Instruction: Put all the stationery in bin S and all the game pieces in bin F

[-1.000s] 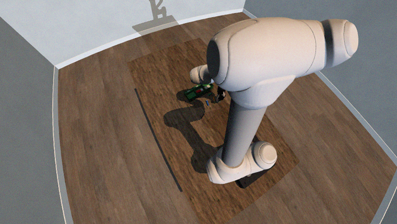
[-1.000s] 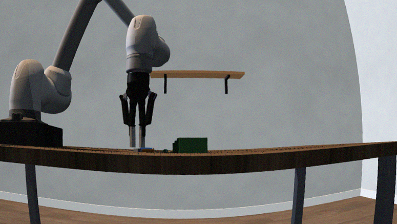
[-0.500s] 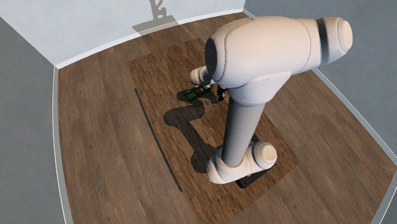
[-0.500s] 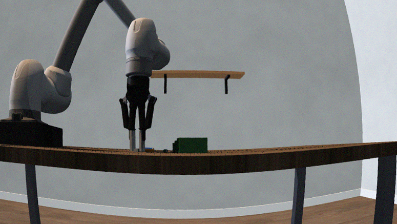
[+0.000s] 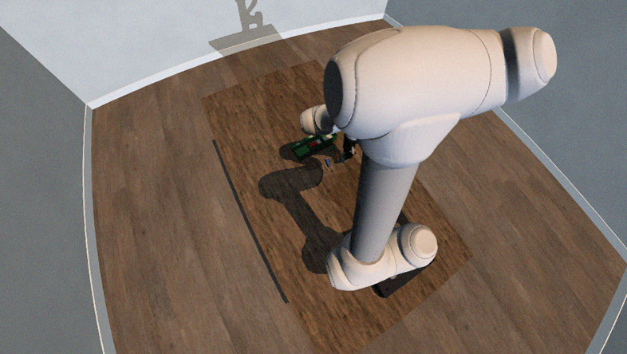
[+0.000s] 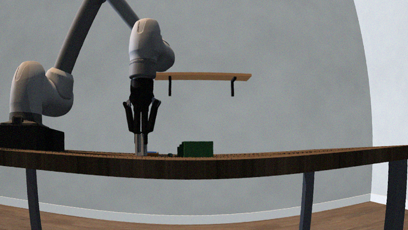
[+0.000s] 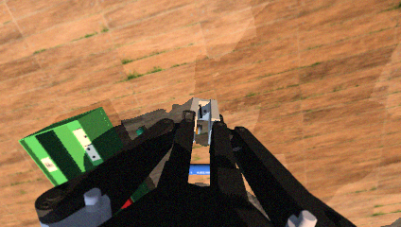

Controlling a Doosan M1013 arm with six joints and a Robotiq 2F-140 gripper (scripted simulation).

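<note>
Wrist view: pale piece (image 7: pixel 204 113) inside end effector (image 5: pixel 345 158) (image 6: pixel 141 154) (image 7: pixel 205 110).

Could see little of the gripper (image 5: pixel 349 148) (image 6: pixel 141 151) (image 7: pixel 204 113) past the arm (image 5: pixel 406 84) (image 6: pixel 79 35) in the top view, nor follow the arm beyond the exterior view's upper edge. Lost parts of the bins (image 5: pixel 301 151) (image 6: pixel 197 149) (image 7: pixel 35 152) and blue thing (image 5: pixel 327 162) (image 6: pixel 152 152) (image 7: pixel 200 169) behind the gripper in the wrist view. Could not read the small label (image 7: pixel 48 164).
</note>
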